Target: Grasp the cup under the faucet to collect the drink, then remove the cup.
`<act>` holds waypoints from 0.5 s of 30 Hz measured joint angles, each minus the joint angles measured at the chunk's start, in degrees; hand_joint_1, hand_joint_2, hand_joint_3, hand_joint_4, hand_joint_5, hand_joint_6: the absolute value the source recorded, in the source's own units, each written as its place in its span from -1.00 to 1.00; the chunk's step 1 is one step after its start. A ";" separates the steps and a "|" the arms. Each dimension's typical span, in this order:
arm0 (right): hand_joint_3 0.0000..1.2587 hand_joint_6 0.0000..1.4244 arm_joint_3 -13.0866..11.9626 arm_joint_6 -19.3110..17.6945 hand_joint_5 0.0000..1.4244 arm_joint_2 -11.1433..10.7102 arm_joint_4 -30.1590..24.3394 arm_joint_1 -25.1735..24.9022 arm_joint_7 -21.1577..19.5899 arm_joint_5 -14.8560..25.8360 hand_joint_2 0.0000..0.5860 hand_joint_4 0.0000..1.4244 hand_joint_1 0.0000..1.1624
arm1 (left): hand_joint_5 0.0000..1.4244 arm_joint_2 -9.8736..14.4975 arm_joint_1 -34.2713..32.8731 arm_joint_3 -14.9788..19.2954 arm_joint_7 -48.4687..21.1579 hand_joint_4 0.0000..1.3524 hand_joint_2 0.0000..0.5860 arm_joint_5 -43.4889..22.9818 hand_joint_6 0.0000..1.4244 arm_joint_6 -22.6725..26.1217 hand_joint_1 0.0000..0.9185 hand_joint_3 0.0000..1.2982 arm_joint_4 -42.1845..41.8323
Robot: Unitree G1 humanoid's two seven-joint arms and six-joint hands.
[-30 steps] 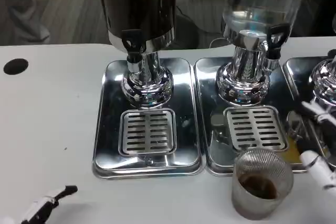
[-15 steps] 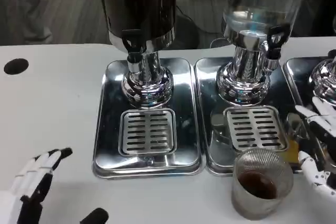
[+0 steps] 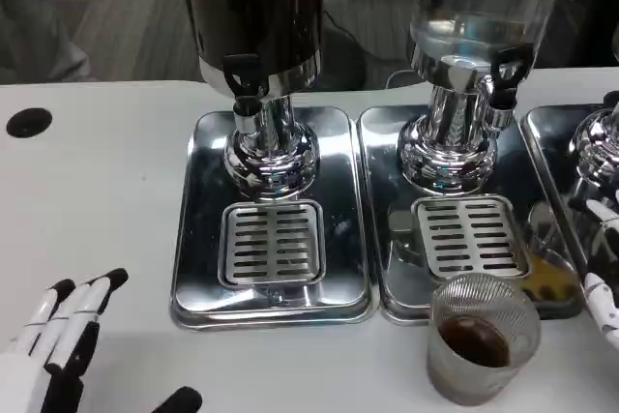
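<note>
A ribbed clear cup (image 3: 482,338) with a little dark drink in its bottom stands on the white table, in front of the middle drip tray (image 3: 395,268). The dark dispenser's black faucet (image 3: 244,77) hangs over the left grate (image 3: 272,243), which is bare. My left hand (image 3: 58,345) lies open at the bottom left, fingers spread, far from the cup. My right hand (image 3: 604,273) shows at the right edge, fingers apart, a short way right of the cup and not touching it.
A clear dispenser (image 3: 474,26) stands on the middle tray with its own faucet (image 3: 505,70) above a second grate (image 3: 470,236). A third dispenser's base (image 3: 602,142) sits at the far right. A black hole (image 3: 29,122) marks the table's far left.
My right hand has drawn back to the right, away from the cup. My left hand has risen a little and opened wider at the bottom left. The cup has not moved.
</note>
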 measured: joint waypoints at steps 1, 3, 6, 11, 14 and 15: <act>-0.78 -1.00 0.01 0.00 -1.00 -0.11 0.02 -0.02 -0.09 0.09 1.00 -1.00 -0.76 | -0.93 0.01 0.02 0.07 0.01 -1.00 -0.53 0.00 -0.64 0.02 -1.00 -0.86 0.00; -0.78 -1.00 0.04 0.03 -1.00 -0.24 0.39 -0.08 -0.43 0.48 1.00 -1.00 -0.77 | -0.93 0.04 -0.02 0.16 0.01 -1.00 -0.53 0.00 -0.64 0.25 -1.00 -0.86 0.00; -0.78 -1.00 0.37 0.27 -1.00 -0.32 0.76 0.04 -1.44 0.52 1.00 -1.00 -0.77 | -0.93 0.06 -0.23 0.28 0.01 -1.00 -0.53 0.05 -0.64 0.90 -1.00 -0.86 0.00; -0.78 -1.00 1.99 0.27 -1.00 -0.34 -0.14 0.77 -2.78 -0.05 1.00 -1.00 -0.77 | -0.93 0.13 -0.83 -0.13 -0.01 -1.00 -0.52 0.06 -0.64 1.99 -1.00 -0.86 0.28; -0.78 -1.00 2.40 0.28 -1.00 -0.34 -0.96 1.14 -2.94 0.00 1.00 -1.00 -0.77 | -0.93 0.14 -0.99 -0.30 -0.01 -1.00 -0.53 0.03 -0.64 2.07 -1.00 -0.86 0.62; -0.78 -1.00 2.47 0.28 -1.00 -0.34 -1.11 1.28 -2.94 0.03 1.00 -1.00 -0.77 | -0.93 0.14 -0.99 -0.32 -0.01 -1.00 -0.53 0.03 -0.64 2.07 -1.00 -0.86 0.70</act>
